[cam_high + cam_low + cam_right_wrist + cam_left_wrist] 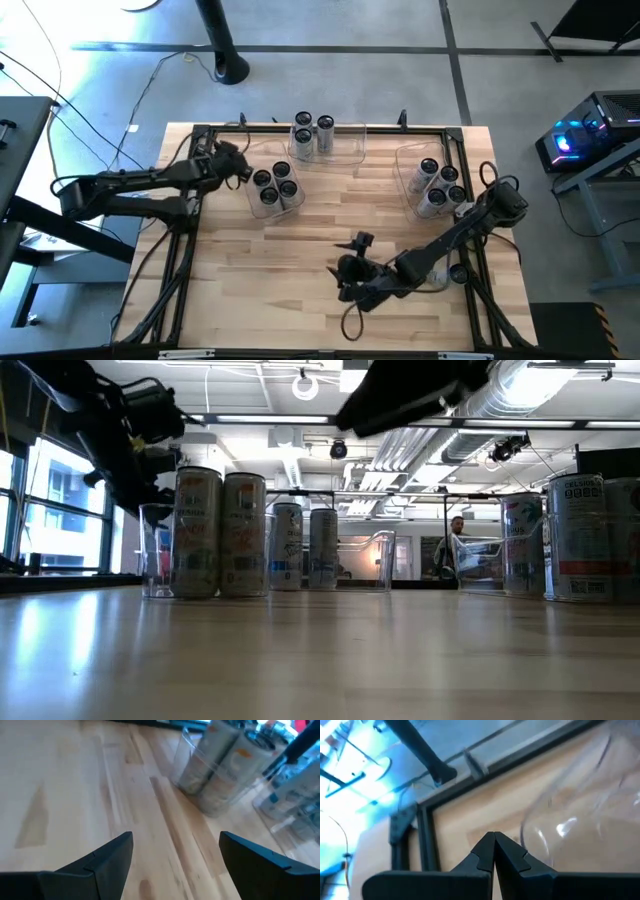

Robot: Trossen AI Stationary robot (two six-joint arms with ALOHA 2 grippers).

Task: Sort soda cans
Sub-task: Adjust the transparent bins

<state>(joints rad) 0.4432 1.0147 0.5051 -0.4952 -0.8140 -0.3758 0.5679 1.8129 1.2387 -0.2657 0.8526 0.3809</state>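
Soda cans with dark tops stand upright in three clear bins: several in a left-middle bin [252, 205], three in a far-middle bin [350, 145], several in a right bin [405, 165]. In the low view the left-middle bin's cans [220, 535] stand nearest. My left gripper [243, 168] is shut and hovers just left of the left-middle bin, whose clear wall [560, 820] shows beside its fingertips [494, 845]. My right gripper [348, 255] is open over bare wood in the table's near middle, facing the bins [220, 765], with nothing between its fingers [175, 855].
A dark metal frame [200, 130] runs round the table top. Bare wood [260, 280] lies at the near left. Beyond the far edge stands a pole base [230, 70], and a lit computer case [590, 130] sits off the right. A person [455, 535] shows far behind.
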